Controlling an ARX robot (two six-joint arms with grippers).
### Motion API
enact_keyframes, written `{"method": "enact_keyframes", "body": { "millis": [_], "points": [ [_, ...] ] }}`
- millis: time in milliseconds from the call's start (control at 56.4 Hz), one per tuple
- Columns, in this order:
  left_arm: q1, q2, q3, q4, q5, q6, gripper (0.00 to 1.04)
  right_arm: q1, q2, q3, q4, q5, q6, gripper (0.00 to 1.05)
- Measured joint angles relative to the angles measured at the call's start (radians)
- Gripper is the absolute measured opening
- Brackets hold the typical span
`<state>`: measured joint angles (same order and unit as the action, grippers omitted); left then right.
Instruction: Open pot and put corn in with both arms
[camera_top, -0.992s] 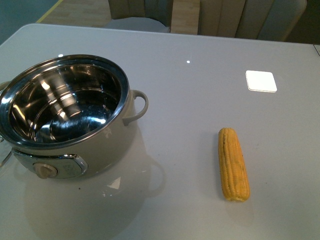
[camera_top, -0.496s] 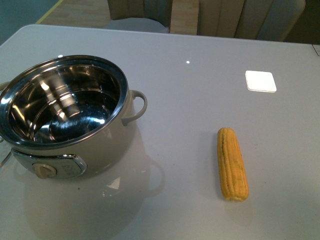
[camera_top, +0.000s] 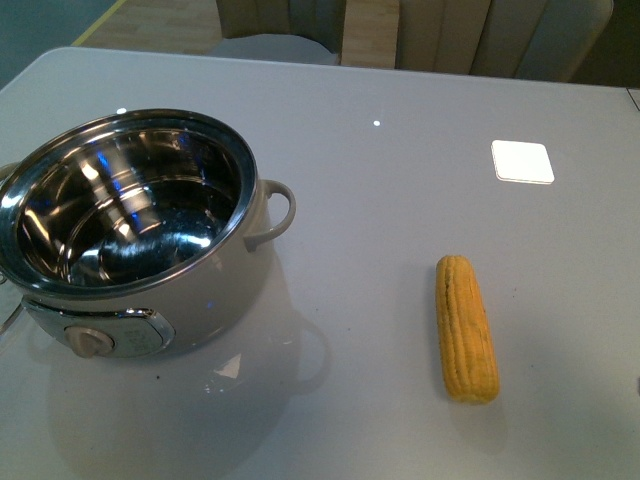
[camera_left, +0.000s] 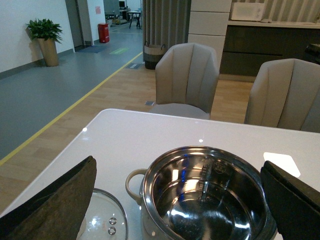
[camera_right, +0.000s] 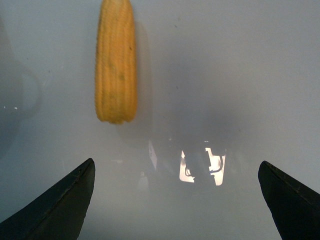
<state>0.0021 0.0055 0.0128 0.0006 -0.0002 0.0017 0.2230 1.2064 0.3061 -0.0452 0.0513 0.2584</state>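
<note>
My right gripper (camera_right: 176, 165) hangs spread and empty toward the table's (camera_top: 400, 200) near right side, with the corn (camera_top: 467, 328) lying flat just ahead. Neither corn nor pot (camera_top: 230, 290) has shifted in the last second, so I judge the pickup not yet begun. The pot stands lidless by the left edge, with bare tabletop between it and the corn. My left gripper (camera_left: 178, 162), also spread, faces the pot, and the glass lid (camera_left: 102, 222) lies beside it.

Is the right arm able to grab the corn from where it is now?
Probably yes. Its jaws stand wide open, and the corn lies alone on the table ahead of them, a little off-centre, with nothing in between.
</note>
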Motion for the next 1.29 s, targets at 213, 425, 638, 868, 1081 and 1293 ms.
{"method": "enact_keyframes", "body": {
  "millis": [213,425,638,868,1081,1293],
  "points": [
    [0.000,0.000,0.000,0.000,0.000,0.000,0.98,0.090,0.344,0.114,0.240,0.049,-0.016,0.96],
    [0.000,0.000,0.000,0.000,0.000,0.000,0.98,0.117,0.605,0.203,0.337,0.061,-0.016,0.96],
    [0.000,0.000,0.000,0.000,0.000,0.000,0.98,0.125,0.794,0.327,0.345,0.069,-0.015,0.96],
    [0.000,0.000,0.000,0.000,0.000,0.000,0.98,0.130,0.901,0.418,0.359,0.072,-0.009,0.96],
    [0.000,0.000,0.000,0.000,0.000,0.000,0.98,0.129,0.978,0.451,0.382,0.072,-0.010,0.96],
    [0.000,0.000,0.000,0.000,0.000,0.000,0.98,0.133,1.032,0.456,0.386,0.077,-0.019,0.73]
  ]
}}
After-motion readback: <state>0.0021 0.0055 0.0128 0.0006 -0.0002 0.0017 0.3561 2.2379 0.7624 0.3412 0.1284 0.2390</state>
